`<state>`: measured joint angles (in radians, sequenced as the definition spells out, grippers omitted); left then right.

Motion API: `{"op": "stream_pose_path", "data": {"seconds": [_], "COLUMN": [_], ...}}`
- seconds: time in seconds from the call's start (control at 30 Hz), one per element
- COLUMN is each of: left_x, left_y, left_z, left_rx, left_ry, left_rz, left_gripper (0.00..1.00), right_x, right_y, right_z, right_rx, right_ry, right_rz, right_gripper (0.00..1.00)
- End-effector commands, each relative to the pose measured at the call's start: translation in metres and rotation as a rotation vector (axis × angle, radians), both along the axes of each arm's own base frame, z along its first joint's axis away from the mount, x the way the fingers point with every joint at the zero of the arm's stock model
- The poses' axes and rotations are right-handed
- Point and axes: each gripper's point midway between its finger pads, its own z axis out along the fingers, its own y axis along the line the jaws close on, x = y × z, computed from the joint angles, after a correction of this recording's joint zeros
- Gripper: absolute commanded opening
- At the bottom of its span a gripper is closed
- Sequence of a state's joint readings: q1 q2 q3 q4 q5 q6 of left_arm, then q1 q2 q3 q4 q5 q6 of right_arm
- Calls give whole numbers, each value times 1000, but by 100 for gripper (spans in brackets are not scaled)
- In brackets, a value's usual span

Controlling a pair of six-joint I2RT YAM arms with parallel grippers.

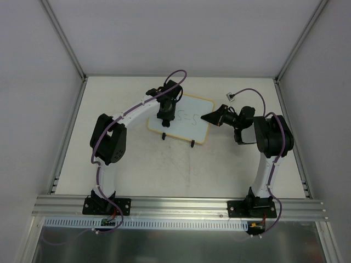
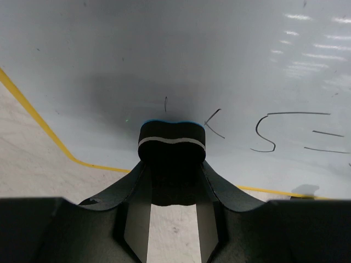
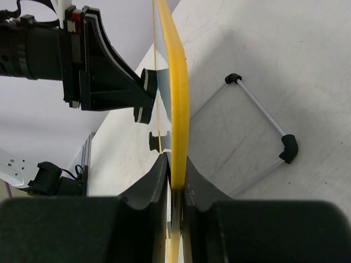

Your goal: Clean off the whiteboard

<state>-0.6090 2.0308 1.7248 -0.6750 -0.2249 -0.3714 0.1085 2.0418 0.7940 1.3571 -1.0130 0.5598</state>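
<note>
The whiteboard (image 1: 189, 119) stands tilted on two black clip feet at the table's middle back, with faint dark handwriting (image 2: 290, 131) on it. My left gripper (image 1: 165, 114) is shut on a small black eraser block with a blue pad (image 2: 171, 141) and presses it against the board's left part. My right gripper (image 1: 211, 117) is shut on the board's right yellow edge (image 3: 178, 98) and holds it. The eraser and left gripper (image 3: 109, 82) show against the board face in the right wrist view.
A wire stand with black corner pieces (image 3: 263, 131) lies on the table behind the board. My right wrist camera shows at the back right. White walls and metal posts enclose the table.
</note>
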Motion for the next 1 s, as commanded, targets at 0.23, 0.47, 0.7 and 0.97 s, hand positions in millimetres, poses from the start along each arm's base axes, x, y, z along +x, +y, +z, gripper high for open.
{"op": "stream_pose_path", "data": {"seconds": [0.23,0.47,0.7,0.97], "left_x": [-51,-27,13,42], "left_y": [6,-3,-6,5], "left_z": [-41,-30,8,30], "left_rx": [-13,-30,-113,-136], "left_ry": [103,59,-22,-82], "left_rz": [-14,-26,-21,8], "left_gripper": [0,0,0,0], "right_x": [-5,-6,-7,-8], "right_y": [8,9,10,11], "right_z": [22,23,23,22], "right_rx": [-30,-30,-31,-33], "right_ry": [-276,-280,-283,-281], "right_rz": [25,28,31,34], "right_gripper": [0,0,0,0]}}
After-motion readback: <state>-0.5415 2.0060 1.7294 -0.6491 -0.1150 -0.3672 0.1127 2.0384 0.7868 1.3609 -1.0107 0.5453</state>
